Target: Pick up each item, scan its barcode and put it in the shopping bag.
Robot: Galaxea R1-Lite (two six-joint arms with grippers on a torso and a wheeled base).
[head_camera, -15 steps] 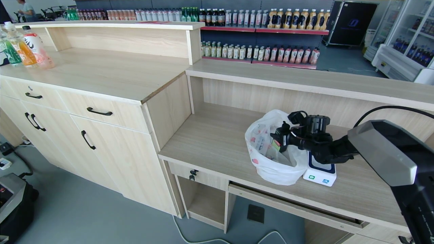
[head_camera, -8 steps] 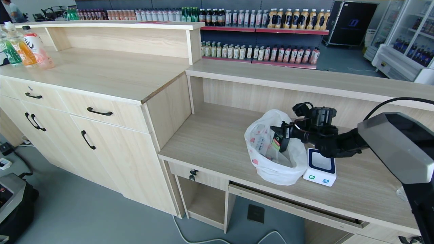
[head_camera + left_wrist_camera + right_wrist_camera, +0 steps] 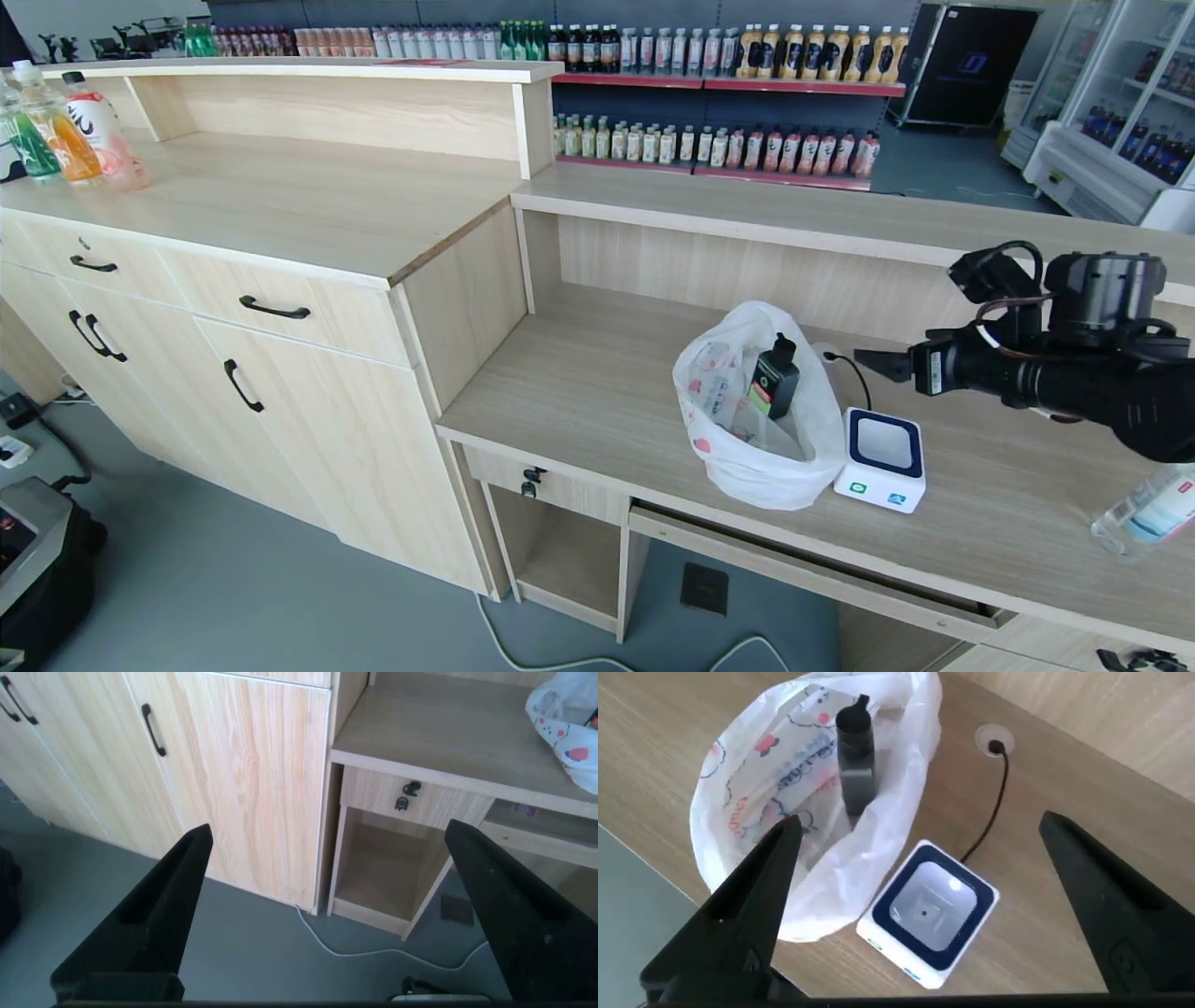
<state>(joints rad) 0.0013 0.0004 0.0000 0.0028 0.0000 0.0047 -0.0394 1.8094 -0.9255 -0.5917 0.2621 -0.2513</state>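
A shop: shelves of drinks (image 3: 709, 56) line the back wall behind a pale wooden counter (image 3: 280, 205), with a lower desk (image 3: 597, 383) stepping down on its right. A few bottles (image 3: 56, 121) stand at the counter's far left end. On the desk sits the shopping bag (image 3: 747, 467), mouth open, with a dark bottle (image 3: 775, 383) upright inside and the scanner (image 3: 882, 457) just beside it. The right gripper (image 3: 878, 364) hangs above the desk, right of the bag and apart from it. A clear bottle (image 3: 1144, 513) stands near the desk's right end.

From the left wrist, grey floor (image 3: 234, 943) and cupboard doors (image 3: 243, 765). The left gripper (image 3: 327, 831) is spread wide and empty.

From the right wrist, the right gripper (image 3: 920, 819) is likewise wide apart, holding nothing, over bag (image 3: 757, 812), bottle (image 3: 856, 761) and scanner (image 3: 929, 905). A black cable (image 3: 994, 803) crosses the desk behind the scanner.
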